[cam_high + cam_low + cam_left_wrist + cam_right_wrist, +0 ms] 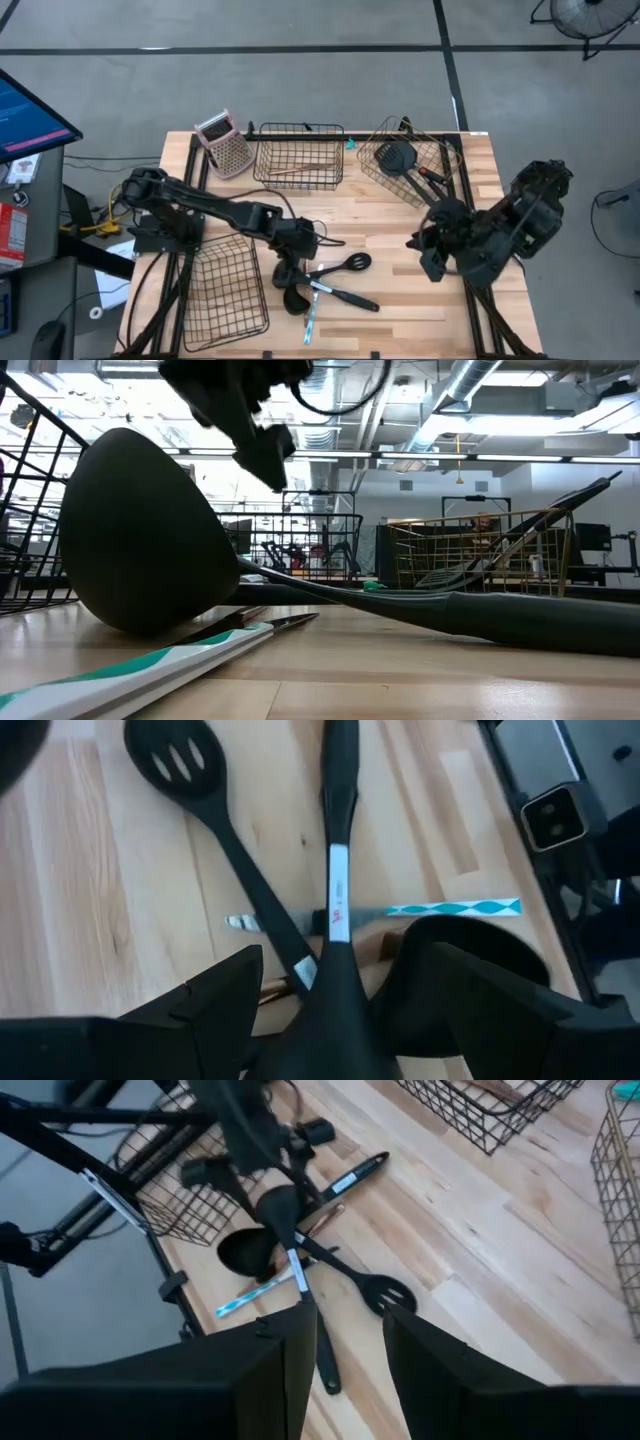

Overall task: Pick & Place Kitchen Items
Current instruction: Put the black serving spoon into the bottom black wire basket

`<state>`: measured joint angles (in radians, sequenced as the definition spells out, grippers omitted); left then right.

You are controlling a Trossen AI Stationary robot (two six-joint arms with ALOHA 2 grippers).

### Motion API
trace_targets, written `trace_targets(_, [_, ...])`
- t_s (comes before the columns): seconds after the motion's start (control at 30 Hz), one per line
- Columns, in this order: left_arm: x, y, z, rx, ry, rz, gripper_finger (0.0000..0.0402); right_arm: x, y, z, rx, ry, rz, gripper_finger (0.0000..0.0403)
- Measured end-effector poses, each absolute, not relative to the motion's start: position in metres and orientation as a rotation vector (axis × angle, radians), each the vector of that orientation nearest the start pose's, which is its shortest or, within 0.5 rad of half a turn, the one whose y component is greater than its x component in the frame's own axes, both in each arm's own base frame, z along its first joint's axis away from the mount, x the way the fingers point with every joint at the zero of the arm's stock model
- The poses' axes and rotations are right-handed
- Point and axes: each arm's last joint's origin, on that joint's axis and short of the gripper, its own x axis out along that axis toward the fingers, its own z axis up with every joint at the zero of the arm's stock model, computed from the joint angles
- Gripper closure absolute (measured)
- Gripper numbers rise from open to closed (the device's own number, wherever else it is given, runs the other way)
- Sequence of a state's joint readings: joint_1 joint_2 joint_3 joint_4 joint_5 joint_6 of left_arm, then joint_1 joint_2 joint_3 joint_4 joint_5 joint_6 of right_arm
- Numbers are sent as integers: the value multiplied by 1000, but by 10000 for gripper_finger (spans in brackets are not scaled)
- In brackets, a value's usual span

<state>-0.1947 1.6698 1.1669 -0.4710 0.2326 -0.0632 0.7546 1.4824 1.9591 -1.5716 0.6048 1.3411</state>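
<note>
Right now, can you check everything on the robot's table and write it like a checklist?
Surface: wooden table, bare boards in the middle.
Job's things: black slotted spoon, ladle and other crossed utensils in a pile; spatulas in the tilted gold basket; a wooden-handled utensil in the black basket.
Clutter: pink-topped grater; an empty wire basket.
Grippers: left gripper open, low over the pile, astride a black handle; right gripper set back over the table's right side, holding nothing.
Cables: black cable looping by the left arm.
Surroundings: grey floor, a fan, a screen.
</note>
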Motion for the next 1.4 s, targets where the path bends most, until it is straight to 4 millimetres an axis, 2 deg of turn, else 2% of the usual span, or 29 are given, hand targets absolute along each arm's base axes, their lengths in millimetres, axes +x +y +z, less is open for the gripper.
trace_targets(0.23, [344, -75, 197, -40, 1052, -371, 126, 170, 161, 449, 580, 695, -414, 285])
trace_targets(0.47, [349, -79, 178, -31, 1096, -364, 126, 172, 170, 444, 571, 706, -415, 285])
trace_targets(0.6, [349, -87, 174, 3, 1109, -355, 126, 176, 176, 439, 554, 716, -423, 285])
trace_targets(0.83, [342, -112, 173, 102, 1099, -390, 126, 176, 178, 438, 549, 718, -421, 285])
trace_targets(0.97, [341, -115, 167, 123, 1118, -375, 128, 176, 178, 438, 550, 718, -420, 285])
trace_targets(1.23, [344, -106, 150, 94, 1199, -323, 158, 176, 178, 438, 575, 713, -430, 285])
trace_targets(1.4, [341, -105, 149, 97, 1235, -322, 208, 176, 178, 438, 575, 713, -429, 285])
